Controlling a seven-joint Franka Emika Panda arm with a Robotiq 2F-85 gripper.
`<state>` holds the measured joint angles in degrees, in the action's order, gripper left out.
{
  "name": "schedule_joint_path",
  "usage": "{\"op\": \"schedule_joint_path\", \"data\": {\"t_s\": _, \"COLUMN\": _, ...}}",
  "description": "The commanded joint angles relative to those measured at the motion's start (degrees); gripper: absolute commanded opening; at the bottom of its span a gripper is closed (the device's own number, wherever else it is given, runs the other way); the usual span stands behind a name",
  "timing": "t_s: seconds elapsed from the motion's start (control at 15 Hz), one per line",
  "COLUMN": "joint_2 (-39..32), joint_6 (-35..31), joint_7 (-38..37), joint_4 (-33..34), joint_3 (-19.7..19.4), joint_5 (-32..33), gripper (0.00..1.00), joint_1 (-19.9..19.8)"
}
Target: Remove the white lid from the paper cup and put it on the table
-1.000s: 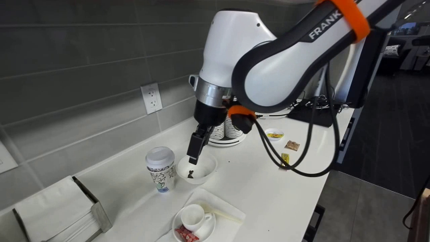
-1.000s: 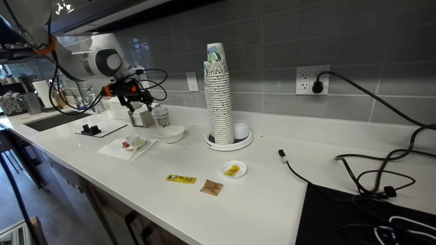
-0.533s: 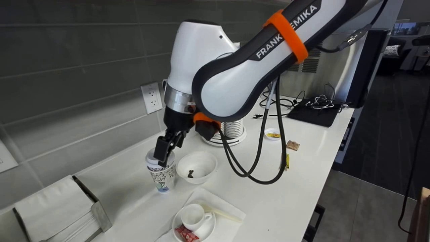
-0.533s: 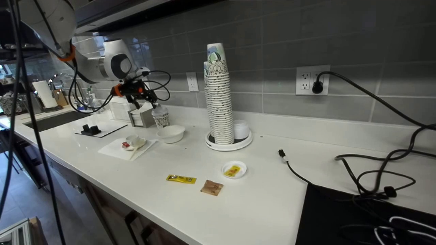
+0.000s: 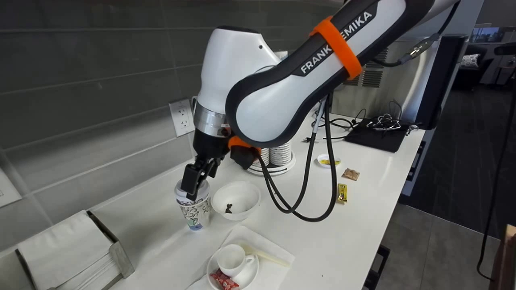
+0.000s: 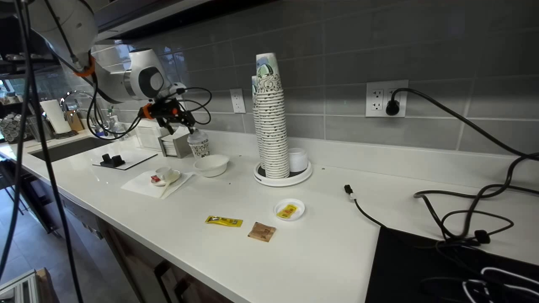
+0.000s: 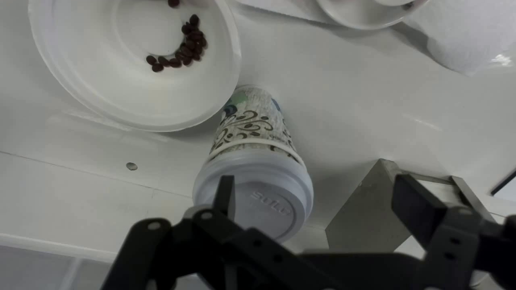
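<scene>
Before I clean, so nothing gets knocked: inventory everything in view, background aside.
Lid: 1, white, on paper cup
Paper cup: 1, patterned white, beside bowl
Bowl: 1, white, on white table
Coffee beans: many, brown, in bowl
Teacup: 1, white, on saucer
Wrapper: 1, red, on saucer
Saucer: 1, white, on sheet
Sheet: 1, white, on table
Utensil: 1, cream, beside teacup
Napkin holder: 1, grey, on table
Cup stacks: 2, patterned white, on tray
Sachets: 2, yellow, on table and in dish
Packet: 1, brown, on table
Slab: 1, black, under cables
Gripper: 1, black, open near lid
Arm: 1, mostly white, above table
</scene>
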<state>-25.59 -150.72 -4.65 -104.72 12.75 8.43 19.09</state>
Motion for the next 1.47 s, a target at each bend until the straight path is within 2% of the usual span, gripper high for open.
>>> {"op": "schedule_joint_path", "data": {"t_s": 0.0, "joint_2": -1.4, "joint_6": -1.1, "joint_7": -0.8, "joint_4": 1.5, "joint_3": -1.3, "joint_5": -0.3, "gripper": 1.00, "joint_1": 0.8}}
{"op": "schedule_joint_path", "data": {"t_s": 0.27, "joint_2": -3.2, "joint_6": -2.2, "joint_7": -4.7, "joint_4": 3.9, "joint_3": -3.6, "joint_5": 0.0, "gripper": 1.00, "joint_1": 1.6}}
{"op": "schedule_joint_path", "data": {"t_s": 0.8, "joint_2": -8.6, "joint_6": -0.4, "joint_7": -8.7, "joint_4": 11.1, "joint_3": -3.1, "joint_5": -5.3, "gripper": 1.00, "joint_1": 2.0}}
{"op": "schedule_joint_path", "data": {"t_s": 1.4, "joint_2": -12.8, "joint_6": 5.3, "joint_7": -25.6, "joint_4": 18.6, "joint_3": -13.1, "joint_5": 0.1, "gripper": 1.00, "joint_1": 11.6}}
